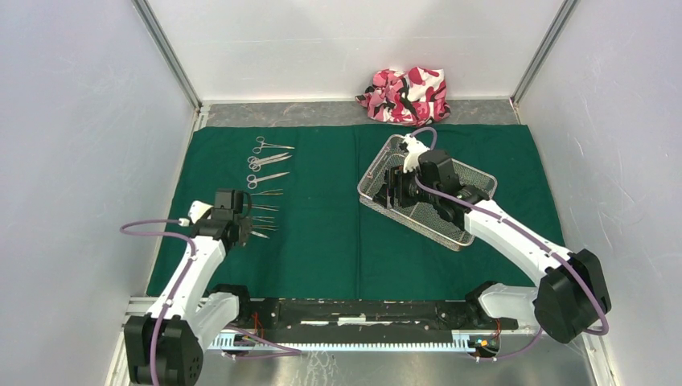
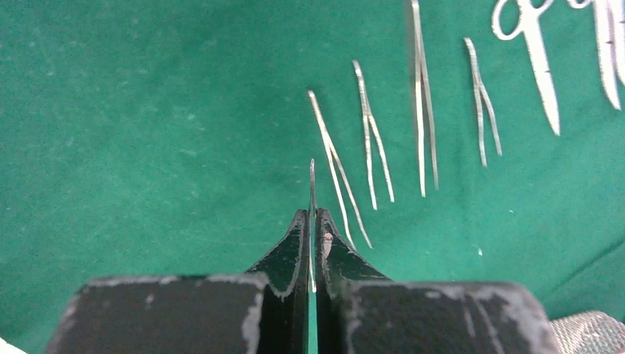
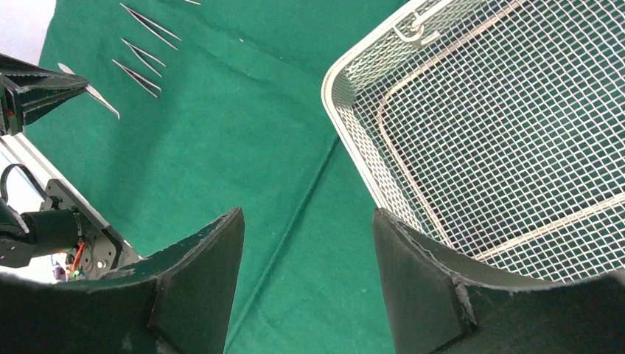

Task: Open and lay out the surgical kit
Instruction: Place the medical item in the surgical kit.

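The dark green drape (image 1: 322, 217) lies spread flat on the table. Scissors and forceps (image 1: 269, 161) lie in a column at its left, with slim tweezers (image 1: 264, 207) below them. My left gripper (image 1: 241, 227) is shut on a thin steel tweezers (image 2: 312, 184), held low over the drape just on the near side of the laid-out tweezers (image 2: 372, 140). The silver wire-mesh tray (image 1: 378, 165) sits tilted at centre right and looks empty in the right wrist view (image 3: 479, 110). My right gripper (image 3: 306, 217) is open and empty, over the tray's left edge (image 1: 392, 183).
A pink-white-black camouflage cloth bundle (image 1: 406, 95) lies behind the drape at the back wall. White walls close in the left, right and back. The arm mounting rail (image 1: 362, 310) runs along the near edge.
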Tool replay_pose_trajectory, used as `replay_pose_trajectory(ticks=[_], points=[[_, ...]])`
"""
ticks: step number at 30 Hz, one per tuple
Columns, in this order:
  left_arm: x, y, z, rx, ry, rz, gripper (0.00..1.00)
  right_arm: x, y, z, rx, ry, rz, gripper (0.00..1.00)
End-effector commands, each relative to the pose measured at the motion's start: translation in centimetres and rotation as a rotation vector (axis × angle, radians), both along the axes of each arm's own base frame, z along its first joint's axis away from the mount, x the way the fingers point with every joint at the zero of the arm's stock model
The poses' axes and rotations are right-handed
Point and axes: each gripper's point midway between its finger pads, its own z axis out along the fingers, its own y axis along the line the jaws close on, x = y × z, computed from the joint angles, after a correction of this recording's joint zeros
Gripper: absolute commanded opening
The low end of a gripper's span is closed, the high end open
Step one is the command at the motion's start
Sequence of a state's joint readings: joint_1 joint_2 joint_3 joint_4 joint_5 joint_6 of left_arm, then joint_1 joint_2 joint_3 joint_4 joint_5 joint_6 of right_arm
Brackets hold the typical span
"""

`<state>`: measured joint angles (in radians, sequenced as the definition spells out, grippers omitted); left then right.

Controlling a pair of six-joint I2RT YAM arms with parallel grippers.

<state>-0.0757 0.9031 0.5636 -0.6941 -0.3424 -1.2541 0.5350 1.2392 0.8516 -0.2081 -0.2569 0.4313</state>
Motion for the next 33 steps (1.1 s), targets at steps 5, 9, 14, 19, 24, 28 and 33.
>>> replay_pose_trajectory(ticks=[5, 9, 14, 19, 24, 28, 33], points=[[-1.7, 0.2, -2.8, -0.081, 0.090, 0.149, 0.02, 0.2, -1.1, -0.5, -0.019, -0.020, -0.009, 0.71], [-2.0, 0.1, -3.6, -0.108, 0.131, 0.175, 0.02, 0.3, -1.3, -0.5, -0.019, -0.022, -0.009, 0.71], [-1.9, 0.3, -4.1, -0.133, 0.132, 0.222, 0.02, 0.4, -1.8, -0.5, -0.027, -0.027, -0.016, 0.71], [-1.4, 0.1, -4.5, -0.165, 0.113, 0.241, 0.02, 0.3, -2.1, -0.7, -0.025, -0.023, -0.024, 0.72], [-1.0, 0.1, -5.0, -0.212, 0.109, 0.279, 0.02, 0.1, -2.1, -1.0, -0.029, -0.016, -0.024, 0.72], [-0.8, 0.0, -5.4, -0.233, 0.107, 0.281, 0.08, 0.0, -2.3, -1.2, -0.030, -0.012, -0.028, 0.72], [-1.1, 0.0, -5.7, -0.235, 0.116, 0.276, 0.21, -0.1, -2.3, -1.6, -0.028, -0.003, -0.030, 0.72]])
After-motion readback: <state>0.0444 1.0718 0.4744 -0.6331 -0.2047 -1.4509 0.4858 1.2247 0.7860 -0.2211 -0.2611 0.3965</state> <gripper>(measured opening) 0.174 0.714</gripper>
